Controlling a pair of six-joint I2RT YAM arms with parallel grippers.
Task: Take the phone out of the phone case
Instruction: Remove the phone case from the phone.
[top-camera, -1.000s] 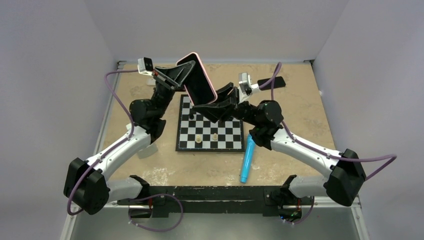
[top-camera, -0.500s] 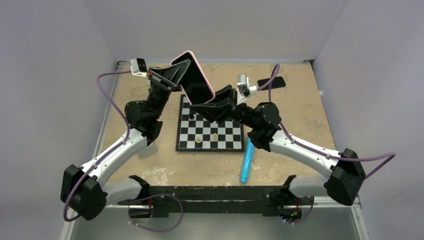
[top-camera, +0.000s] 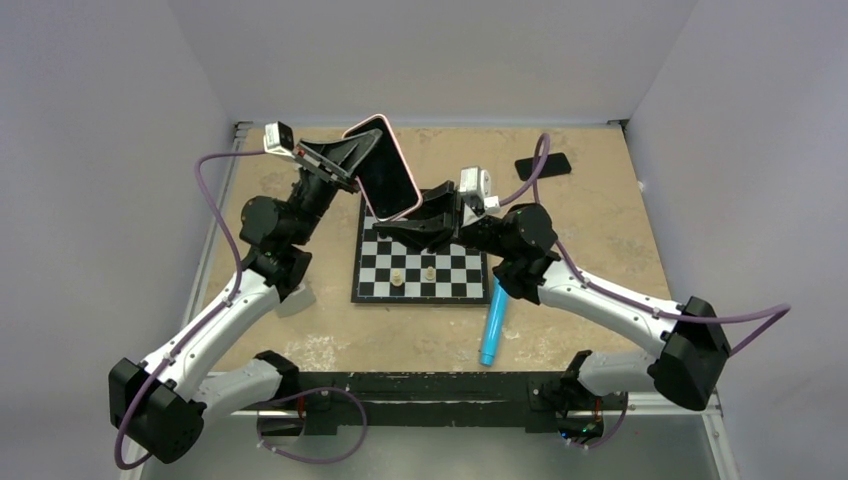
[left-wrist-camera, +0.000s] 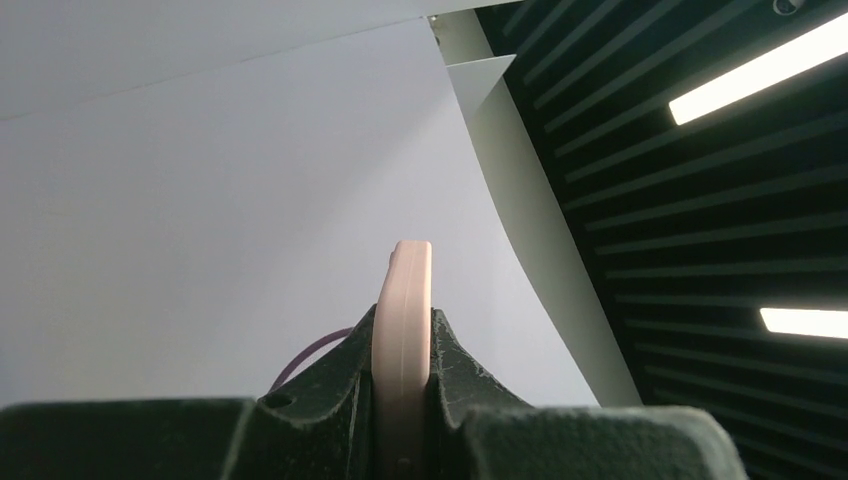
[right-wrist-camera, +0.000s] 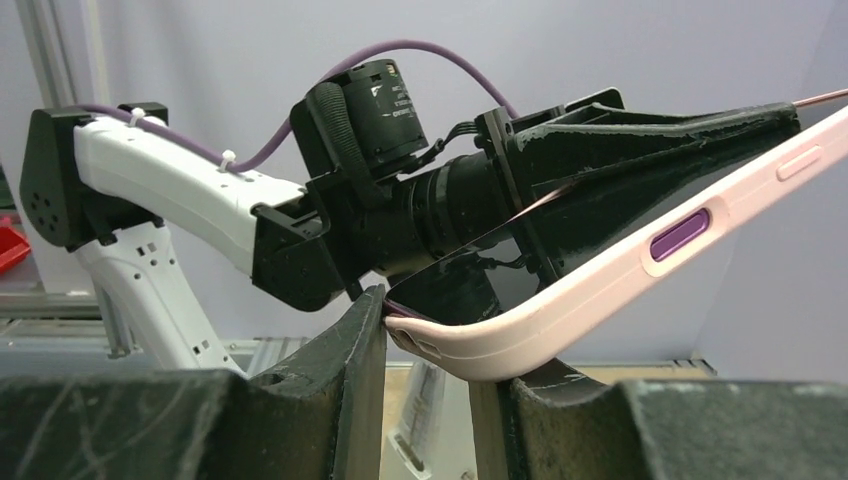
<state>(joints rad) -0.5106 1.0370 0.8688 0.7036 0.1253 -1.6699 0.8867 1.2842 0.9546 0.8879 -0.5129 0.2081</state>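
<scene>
A phone with a dark screen sits in a pink case (top-camera: 385, 172), held tilted in the air above the far edge of the chessboard. My left gripper (top-camera: 360, 152) is shut on the case's upper left side; in the left wrist view the pink edge (left-wrist-camera: 402, 320) stands clamped between the fingers of this gripper (left-wrist-camera: 402, 400). My right gripper (top-camera: 400, 222) is at the case's lowest corner. In the right wrist view that corner (right-wrist-camera: 470, 345) is wedged between the fingertips of the right gripper (right-wrist-camera: 430, 335), with the screen (right-wrist-camera: 465, 285) against the left finger and the case back on the right one.
A chessboard (top-camera: 420, 262) with a few pieces (top-camera: 397, 277) lies below the phone. A blue marker (top-camera: 493, 320) lies by the board's right front corner. A second black phone (top-camera: 543, 164) lies at the back right. The enclosure walls stand close on both sides.
Both grippers and the cased phone have moved down and a little to the left. The left arm has stretched out leftward. The left grip looks unchanged; the right gripper has closed further on the case.
</scene>
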